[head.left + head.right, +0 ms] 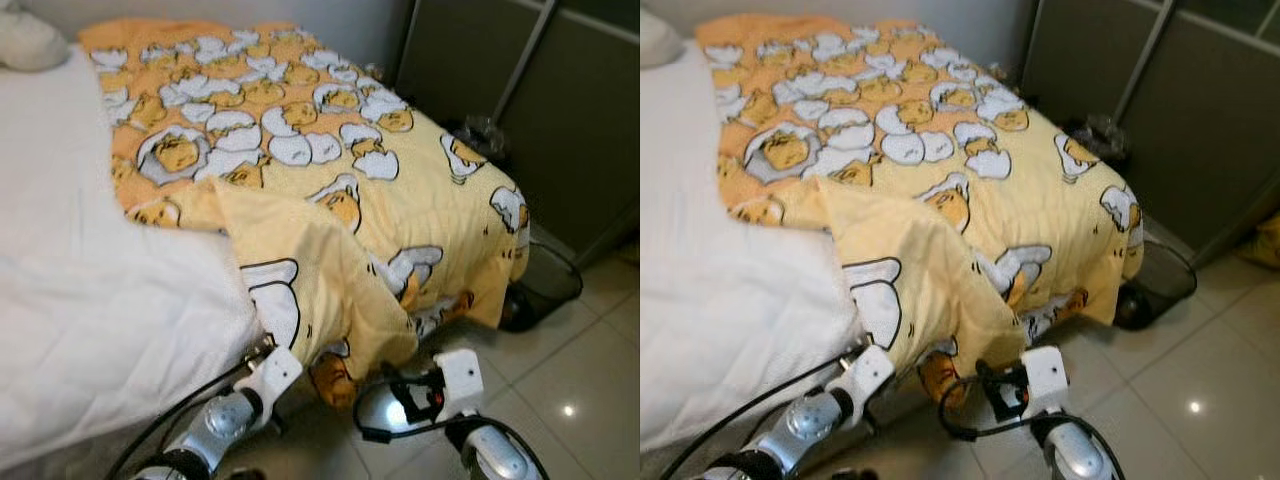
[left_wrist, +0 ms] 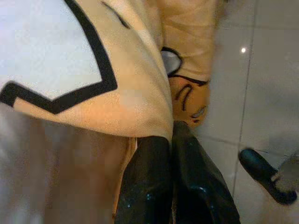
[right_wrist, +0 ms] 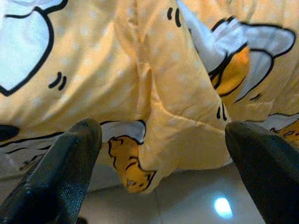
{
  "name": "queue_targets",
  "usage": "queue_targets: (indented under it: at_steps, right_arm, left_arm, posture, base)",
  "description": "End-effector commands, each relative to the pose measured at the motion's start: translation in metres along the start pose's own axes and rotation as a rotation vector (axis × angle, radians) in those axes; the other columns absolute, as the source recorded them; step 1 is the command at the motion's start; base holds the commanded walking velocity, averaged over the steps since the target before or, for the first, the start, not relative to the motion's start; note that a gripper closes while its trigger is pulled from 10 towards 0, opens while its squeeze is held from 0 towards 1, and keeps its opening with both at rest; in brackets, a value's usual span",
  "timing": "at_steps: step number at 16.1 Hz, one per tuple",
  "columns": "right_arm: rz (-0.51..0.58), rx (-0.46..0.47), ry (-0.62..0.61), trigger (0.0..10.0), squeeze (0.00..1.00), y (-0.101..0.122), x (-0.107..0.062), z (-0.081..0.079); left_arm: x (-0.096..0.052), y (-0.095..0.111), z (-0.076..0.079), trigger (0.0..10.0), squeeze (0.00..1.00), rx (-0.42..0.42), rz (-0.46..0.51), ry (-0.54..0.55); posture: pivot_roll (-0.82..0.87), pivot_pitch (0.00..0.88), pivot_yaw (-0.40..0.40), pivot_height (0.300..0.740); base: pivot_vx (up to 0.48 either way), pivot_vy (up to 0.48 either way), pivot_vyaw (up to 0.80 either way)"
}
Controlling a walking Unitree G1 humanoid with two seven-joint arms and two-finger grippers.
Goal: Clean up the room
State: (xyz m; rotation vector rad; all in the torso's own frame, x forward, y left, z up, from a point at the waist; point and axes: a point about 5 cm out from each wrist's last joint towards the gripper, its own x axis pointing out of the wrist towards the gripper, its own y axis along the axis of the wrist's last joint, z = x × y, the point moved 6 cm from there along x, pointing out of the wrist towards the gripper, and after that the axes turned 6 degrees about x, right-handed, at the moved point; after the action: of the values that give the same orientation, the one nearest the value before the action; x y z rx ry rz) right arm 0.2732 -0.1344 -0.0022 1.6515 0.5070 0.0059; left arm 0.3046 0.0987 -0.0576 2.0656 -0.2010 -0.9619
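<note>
A yellow blanket (image 1: 300,150) printed with white-and-orange egg figures covers the far part of the bed, and a folded corner of it (image 3: 173,116) hangs over the bed's side toward the floor. My left gripper (image 2: 170,135) is at the blanket's lower edge with its black fingers pressed together on the hem; its wrist (image 1: 270,375) sits just below the drooping cloth. My right gripper (image 3: 161,128) is open, its two fingers spread wide on either side of the hanging corner without touching it; its wrist (image 1: 458,372) is at about the height of the bed's edge.
The near part of the bed is a bare white mattress cover (image 1: 90,280), with a pale pillow (image 1: 25,40) at its head. A black mesh bin (image 1: 545,285) stands by the bed's foot before grey wardrobe doors (image 1: 570,120). A dark slipper (image 2: 266,175) lies on the glossy tile floor (image 1: 580,370).
</note>
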Motion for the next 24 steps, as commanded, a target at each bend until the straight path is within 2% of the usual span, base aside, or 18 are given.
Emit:
queue_targets:
  at_steps: [1, 2, 3, 4, 6, 8, 10, 12, 13, 14, 15, 16, 17, 18, 19, 22, 23, 24]
  right_arm:
    - [-0.031, 0.009, 0.011, 10.0, 0.0, -0.008, -0.004, 0.0]
    - [-0.049, 0.007, 0.032, 10.0, 0.0, -0.011, -0.005, -0.001]
    - [-0.054, 0.003, 0.038, 10.0, 0.0, -0.012, -0.006, -0.001]
    - [-0.077, -0.003, 0.062, 10.0, 0.0, -0.016, -0.009, -0.001]
    - [-0.1, -0.002, 0.097, 10.0, 0.0, -0.019, -0.013, -0.001]
    - [-0.111, -0.002, 0.109, 10.0, 0.0, -0.02, -0.016, 0.001]
    - [-0.115, -0.005, 0.114, 10.0, 0.0, -0.02, -0.017, 0.001]
    - [-0.115, -0.004, 0.117, 10.0, 0.0, -0.019, -0.017, -0.001]
    - [-0.116, -0.002, 0.119, 10.0, 0.0, -0.019, -0.018, -0.002]
    - [-0.114, 0.003, 0.12, 10.0, 0.0, -0.02, -0.019, -0.003]
    - [-0.114, 0.008, 0.12, 10.0, 0.0, -0.021, -0.019, -0.005]
    - [-0.114, 0.01, 0.12, 10.0, 0.0, -0.021, -0.02, -0.005]
    - [-0.118, 0.018, 0.119, 10.0, 0.0, -0.023, -0.02, -0.007]
    - [-0.121, 0.021, 0.118, 10.0, 0.0, -0.025, -0.021, -0.007]
    - [-0.124, 0.023, 0.118, 10.0, 0.0, -0.026, -0.02, -0.008]
    - [-0.124, 0.021, 0.12, 10.0, 0.0, -0.024, -0.016, -0.008]
    - [-0.11, 0.02, 0.102, 10.0, 0.0, -0.021, -0.014, -0.004]
    - [-0.095, 0.027, 0.085, 10.0, 0.0, -0.017, -0.012, -0.001]
  left_arm:
    - [0.0, -0.005, 0.014, 10.0, 0.0, 0.034, -0.018, -0.053]
    - [0.001, -0.004, 0.036, 10.0, 0.0, 0.107, -0.025, -0.165]
    - [0.001, -0.004, 0.045, 10.0, 0.0, 0.131, -0.028, -0.21]
    - [0.001, -0.002, 0.072, 10.0, 0.0, 0.205, -0.02, -0.34]
    - [0.001, 0.005, 0.095, 10.0, 0.0, 0.259, -0.008, -0.451]
    - [0.001, 0.009, 0.109, 10.0, 0.0, 0.269, -0.011, -0.51]
    - [0.0, 0.007, 0.115, 10.0, 0.0, 0.271, -0.033, -0.54]
    - [0.001, -0.001, 0.11, 10.0, 0.0, 0.293, -0.071, -0.506]
    - [0.002, -0.002, 0.106, 10.0, 1.0, 0.305, -0.077, -0.485]
    - [0.001, -0.007, 0.099, 10.0, 1.0, 0.319, -0.09, -0.452]
    - [0.0, -0.009, 0.096, 8.5, 1.0, 0.31, -0.091, -0.443]
    - [0.0, -0.01, 0.095, 8.2, 0.58, 0.301, -0.092, -0.441]
    - [0.0, -0.012, 0.09, 10.0, 0.0, 0.282, -0.094, -0.407]
    - [0.001, -0.011, 0.086, 10.0, 0.0, 0.279, -0.091, -0.381]
    - [0.003, -0.012, 0.079, 10.0, 1.0, 0.268, -0.102, -0.333]
    - [0.002, -0.012, 0.074, 10.0, 1.0, 0.201, -0.104, -0.316]
    - [0.005, -0.007, 0.064, 10.0, 0.0, 0.151, -0.084, -0.263]
    - [0.007, -0.001, 0.053, 10.0, 0.0, 0.08, -0.063, -0.199]
  posture:
    - [0.01, 0.079, -0.044, 0.732]
    - [0.01, 0.081, -0.049, 0.732]
    - [0.01, 0.081, -0.05, 0.732]
    - [0.0, 0.081, -0.053, 0.732]
    - [0.0, 0.077, -0.054, 0.732]
    - [-0.01, 0.076, -0.051, 0.732]
    - [-0.02, 0.078, -0.05, 0.732]
    - [-0.02, 0.081, -0.051, 0.732]
    - [-0.02, 0.083, -0.053, 0.732]
    - [-0.02, 0.082, -0.05, 0.732]
    - [-0.02, 0.081, -0.047, 0.732]
    - [-0.02, 0.081, -0.047, 0.732]
    - [-0.01, 0.081, -0.046, 0.732]
    - [-0.01, 0.08, -0.047, 0.732]
    - [0.0, 0.074, -0.049, 0.732]
    - [0.0, 0.061, -0.052, 0.732]
    - [0.01, 0.051, -0.048, 0.732]
    - [0.01, 0.042, -0.045, 0.732]
  base:
    - [0.0, 0.0, 0.0]
    - [0.0, 0.0, 0.0]
    - [0.0, 0.0, 0.0]
    - [0.0, 0.0, 0.0]
    - [0.0, 0.0, 0.0]
    - [0.0, 0.0, 0.0]
    - [0.0, 0.0, 0.0]
    - [0.0, 0.0, 0.0]
    - [0.0, 0.0, 0.0]
    - [0.0, 0.0, 0.0]
    - [0.0, 0.0, 0.0]
    - [0.0, 0.0, 0.0]
    - [0.0, 0.0, 0.0]
    - [0.0, 0.0, 0.0]
    - [0.0, 0.0, 0.0]
    - [0.0, 0.0, 0.0]
    - [0.0, 0.0, 0.0]
    - [0.0, 0.0, 0.0]
